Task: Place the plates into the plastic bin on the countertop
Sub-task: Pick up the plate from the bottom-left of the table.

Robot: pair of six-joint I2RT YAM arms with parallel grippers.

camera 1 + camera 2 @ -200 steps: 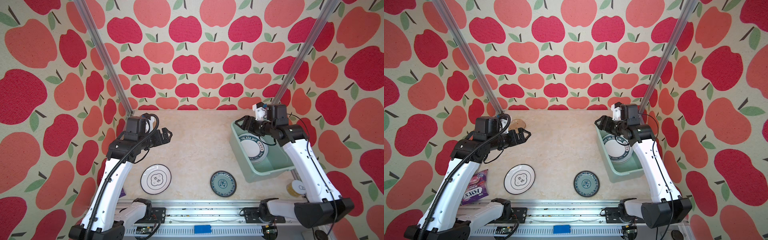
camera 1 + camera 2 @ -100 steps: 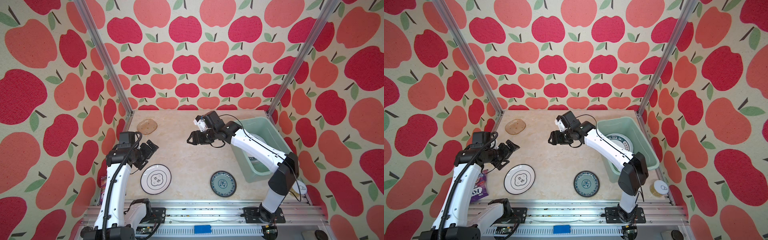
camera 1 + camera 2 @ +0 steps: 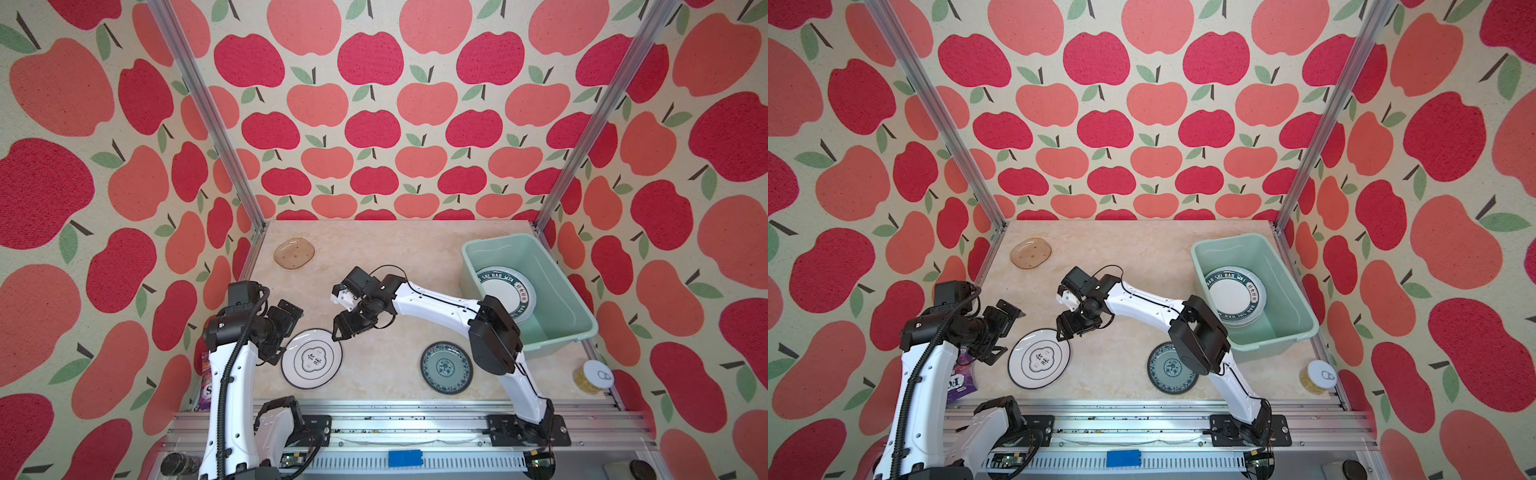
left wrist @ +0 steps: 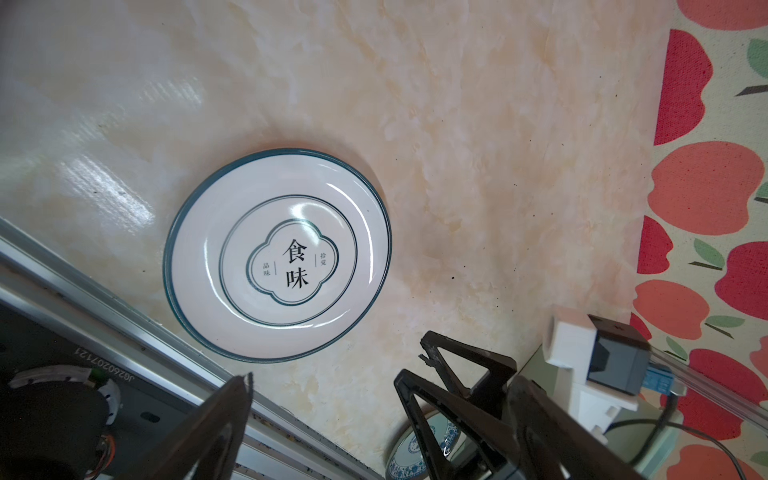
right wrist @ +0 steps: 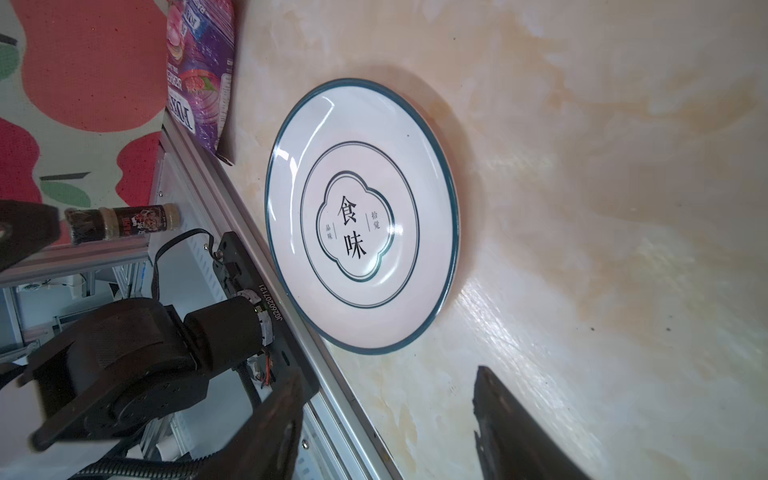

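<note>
The emblem plate [image 3: 311,358] lies flat and face up on the countertop [image 3: 395,257], at about 7 o'clock of the surface in both top views, well apart from the plastic bin [image 3: 498,241] at 3 o'clock. Being round, it has no long axis. Its 2 printed characters seem to read with their tops toward roughly 10 to 11 o'clock.

The left gripper [image 3: 282,334] stands at the plate's 9 o'clock with its jaws spread wide and nothing between them. The right gripper [image 3: 340,332] hangs over the rim at about 1 o'clock, jaws moderately apart and empty. Neither clearly touches the plate. A flat plate offers no edge to pinch from above, so the 2 arms likely flank it so that 1 can brace or tip the rim while the other takes hold.

The bin already holds a green-lettered plate [image 3: 505,293] lying flat on its floor, apparently on top of another. The teal plate [image 3: 446,368] waits at 5 o'clock. The amber plate [image 3: 294,253], at 11 o'clock, is slightly oblong, with its long axis running about 9 to 3 o'clock.
</note>
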